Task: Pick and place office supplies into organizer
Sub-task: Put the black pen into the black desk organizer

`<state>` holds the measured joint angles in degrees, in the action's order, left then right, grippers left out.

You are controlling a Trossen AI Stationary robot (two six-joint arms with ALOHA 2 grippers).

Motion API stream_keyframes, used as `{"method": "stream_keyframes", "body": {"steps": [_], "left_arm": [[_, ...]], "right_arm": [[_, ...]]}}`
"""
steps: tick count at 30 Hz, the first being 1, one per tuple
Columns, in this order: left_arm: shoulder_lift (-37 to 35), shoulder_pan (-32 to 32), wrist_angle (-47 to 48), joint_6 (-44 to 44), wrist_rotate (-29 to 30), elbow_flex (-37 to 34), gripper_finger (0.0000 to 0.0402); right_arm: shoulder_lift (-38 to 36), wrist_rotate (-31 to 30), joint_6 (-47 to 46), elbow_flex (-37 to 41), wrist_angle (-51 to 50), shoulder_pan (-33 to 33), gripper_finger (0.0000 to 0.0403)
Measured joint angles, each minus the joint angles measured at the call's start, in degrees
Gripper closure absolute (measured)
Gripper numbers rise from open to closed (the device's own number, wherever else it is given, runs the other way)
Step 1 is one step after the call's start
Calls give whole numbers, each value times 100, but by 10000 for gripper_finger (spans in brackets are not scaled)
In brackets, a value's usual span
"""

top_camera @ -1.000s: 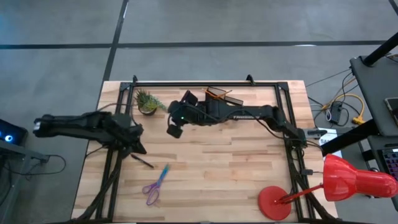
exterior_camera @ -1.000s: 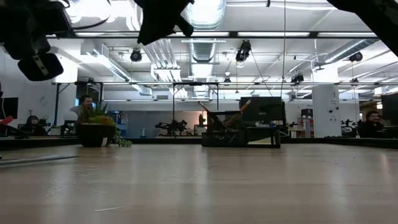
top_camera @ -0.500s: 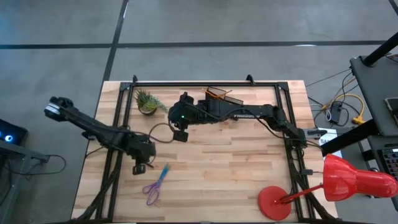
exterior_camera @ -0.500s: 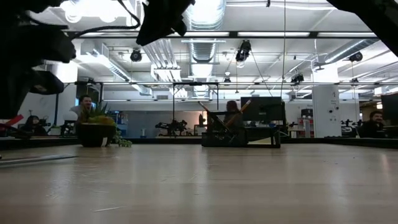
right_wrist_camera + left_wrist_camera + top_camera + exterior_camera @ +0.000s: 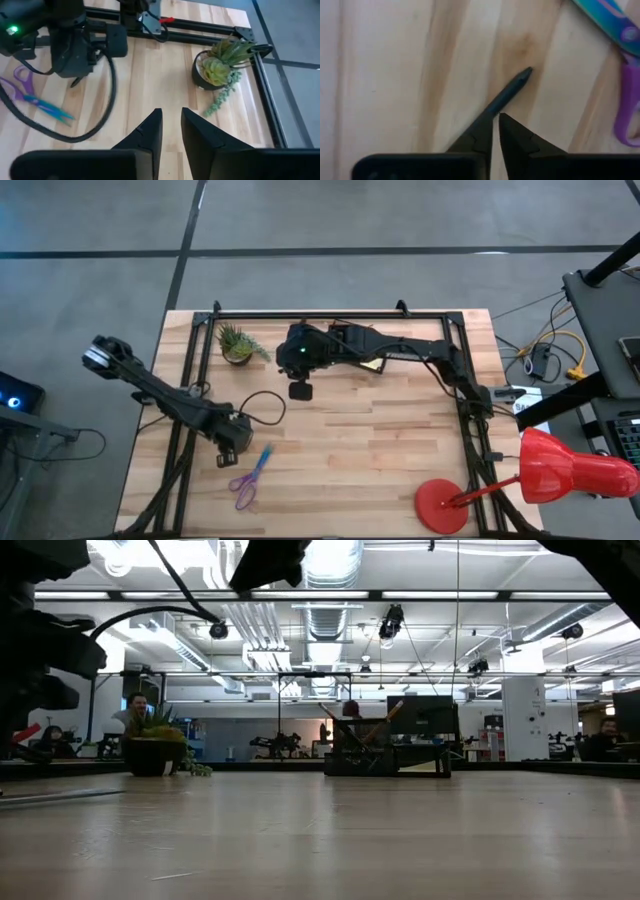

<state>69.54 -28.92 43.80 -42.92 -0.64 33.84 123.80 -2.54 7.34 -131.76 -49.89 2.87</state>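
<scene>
Left end effector [image 5: 495, 120] down over a pen [image 5: 512, 90]

Its fingers sit nearly closed just above the pen, low to the surface [image 5: 380, 450] for pickup; right end effector [image 5: 170, 122] waits slightly open, empty.

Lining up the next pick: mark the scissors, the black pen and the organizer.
scissors [image 5: 243, 483]: high view, on the purple handles.
black pen [image 5: 512, 90]: left wrist view, on the shaft near its tip.
organizer [image 5: 387, 754]: low view, on its front wall.

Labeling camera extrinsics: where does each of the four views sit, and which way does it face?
High: overhead, straight down on wooden table; both arms.
Low: tabletop height, facing black boxy organizer; arm parts overhead.
Left wrist: on left gripper, facing thin black pen.
Right wrist: on right gripper, facing green potted plant.
Shared: purple-handled scissors in high and both wrist views.
</scene>
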Motion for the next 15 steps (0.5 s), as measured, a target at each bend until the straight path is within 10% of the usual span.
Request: {"method": "stream_keyframes", "body": {"steps": [15], "left_arm": [[-155,0,126,729,-161,118,277]], "right_arm": [[-43,1,84,6,-90,38,268]]}}
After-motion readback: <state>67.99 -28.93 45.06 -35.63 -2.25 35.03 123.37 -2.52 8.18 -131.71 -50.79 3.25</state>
